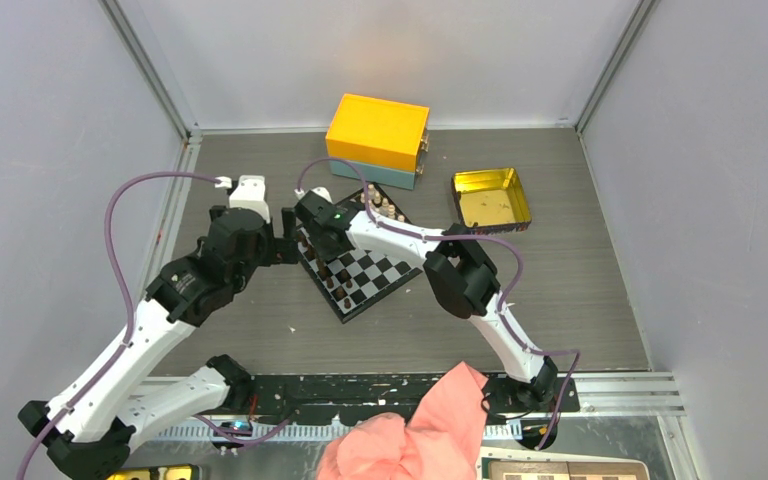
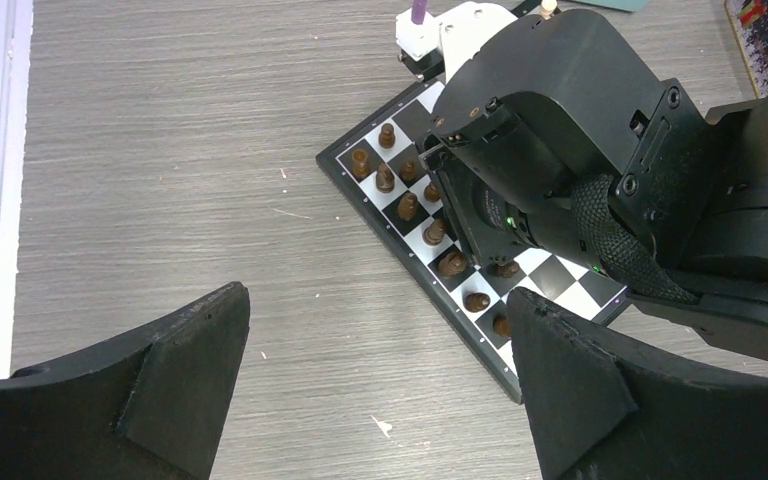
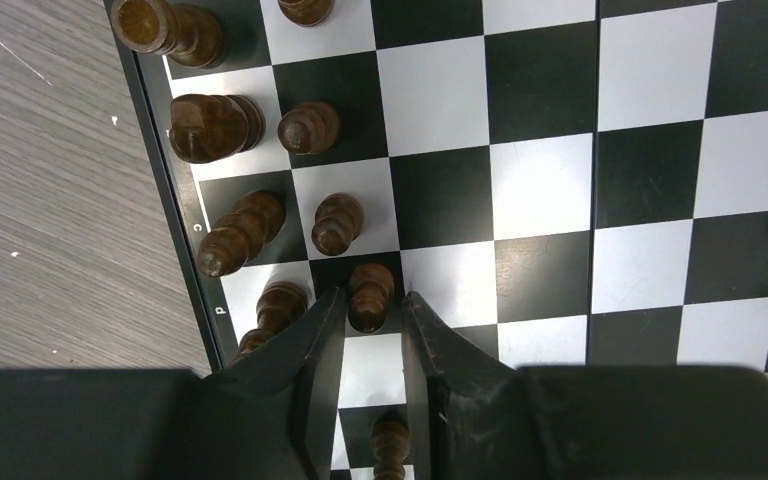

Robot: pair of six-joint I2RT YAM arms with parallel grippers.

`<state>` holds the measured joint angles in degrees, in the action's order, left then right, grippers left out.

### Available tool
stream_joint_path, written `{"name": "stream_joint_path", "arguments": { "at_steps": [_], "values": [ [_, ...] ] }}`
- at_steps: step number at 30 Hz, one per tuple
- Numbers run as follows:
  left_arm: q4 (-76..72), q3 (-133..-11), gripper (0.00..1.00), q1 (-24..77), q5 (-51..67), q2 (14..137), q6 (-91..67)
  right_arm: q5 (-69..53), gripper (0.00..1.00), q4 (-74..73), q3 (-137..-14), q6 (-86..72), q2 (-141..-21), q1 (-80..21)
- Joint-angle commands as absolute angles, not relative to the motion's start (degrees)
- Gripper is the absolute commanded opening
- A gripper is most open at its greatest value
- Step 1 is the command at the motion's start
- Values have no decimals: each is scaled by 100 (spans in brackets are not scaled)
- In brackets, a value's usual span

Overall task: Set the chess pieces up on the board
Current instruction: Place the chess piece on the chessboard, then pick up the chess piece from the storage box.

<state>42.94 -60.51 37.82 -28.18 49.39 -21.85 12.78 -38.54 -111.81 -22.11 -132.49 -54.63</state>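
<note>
Right claw (image 3: 372, 308) is narrow, fingers straddling an upright dark pawn (image 3: 370, 285) at its 12 o'clock on the board (image 3: 540, 190). There's a sliver of gap on one side, so it looks let go, not gripped. Other dark chessmen (image 3: 230, 235) line the board edge at 10–11 o'clock. Left claw (image 2: 375, 330) is wide and empty over the table (image 2: 160, 150), board at its 1 o'clock, so the right arm is nearer.

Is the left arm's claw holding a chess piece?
No, the left gripper stands wide open, and only the table shows between its jaws.
</note>
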Motion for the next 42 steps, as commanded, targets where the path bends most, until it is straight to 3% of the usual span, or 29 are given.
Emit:
{"name": "stream_joint_path", "arguments": {
  "at_steps": [1,23,35,42],
  "values": [
    [3905,-6121,100,3800,-2798,4963,-2093,1269,34,-3777,-11209,-2100,-12896,-5449],
    [3299,-6760,100,3736,-2927,5497,-1703,2027,36,-3985,-11092,-2047,-11660,-5119],
    [3072,-6838,100,3156,-2115,6196,-1808,3112,38,-3740,-10561,-2700,-11087,-3303],
    [3144,-7039,100,3085,-2048,6584,-1743,3076,39,-3478,-10104,-3323,-11056,-2261]
  ]
}}
